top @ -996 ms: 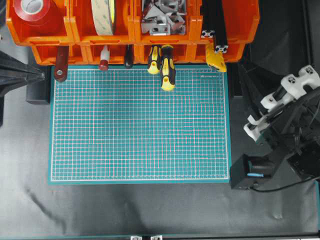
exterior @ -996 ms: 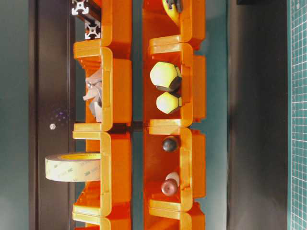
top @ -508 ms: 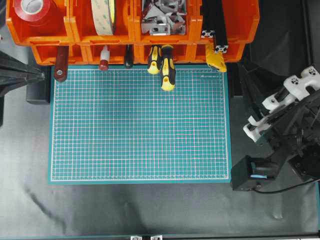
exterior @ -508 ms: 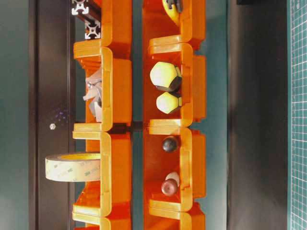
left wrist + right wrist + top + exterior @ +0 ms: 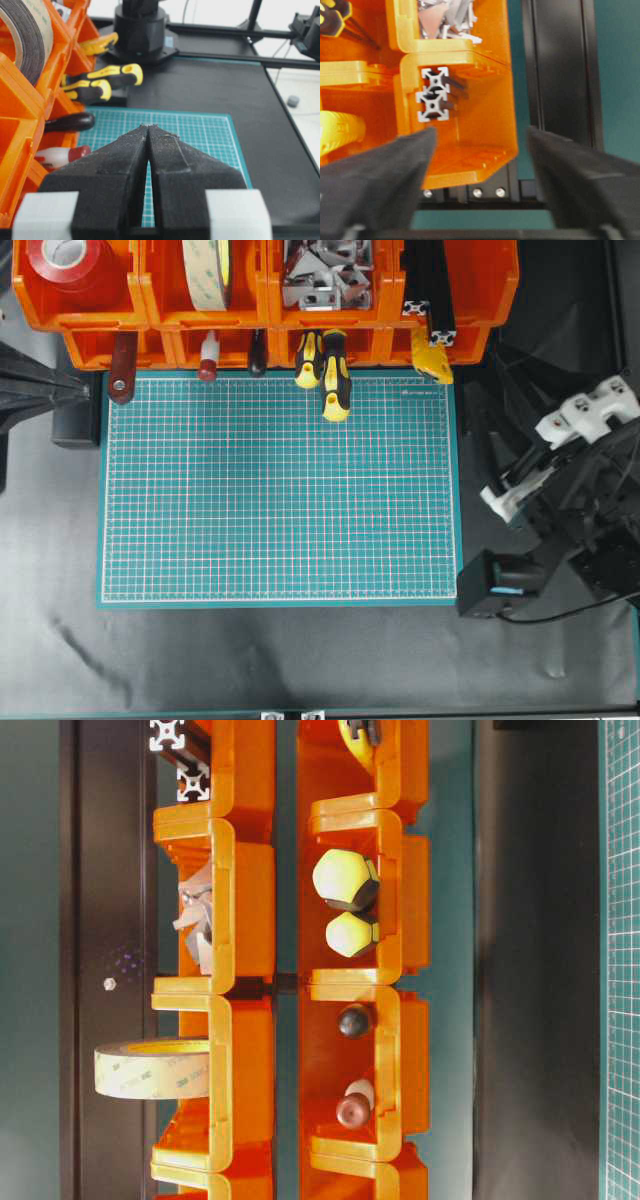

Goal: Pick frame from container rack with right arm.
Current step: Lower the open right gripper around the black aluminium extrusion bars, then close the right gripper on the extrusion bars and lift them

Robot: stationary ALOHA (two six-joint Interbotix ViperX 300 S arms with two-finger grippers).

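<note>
The rack is glossy orange plastic, two rows of open-front bins with rounded lips, set along the far edge of a green mat ruled in a fine white grid. The mat lies on a dull black table.

The frames are two long, thin black metal bars with lengthwise slots, lying side by side in the upper row's rightmost bin. Their silvery cut ends, each a cross-shaped profile, poke out past the bin's front lip. In the right wrist view those two ends sit one against the other, close to the bin's wall.

Next bin over holds a heap of grey metal brackets. A roll of tan tape and a red roll fill the others. Below, screwdrivers with rubbery yellow-and-black handles stick out over the mat.

The right claw has its two matte black fingers spread wide with nothing between them. It faces the bin's open front, and the bar ends lie ahead of it, nearer one finger, close together and untouched. From overhead the right arm stands off the mat's right edge.

The left claw has its foam-textured fingers pressed together, holding nothing, off the mat's left edge.
</note>
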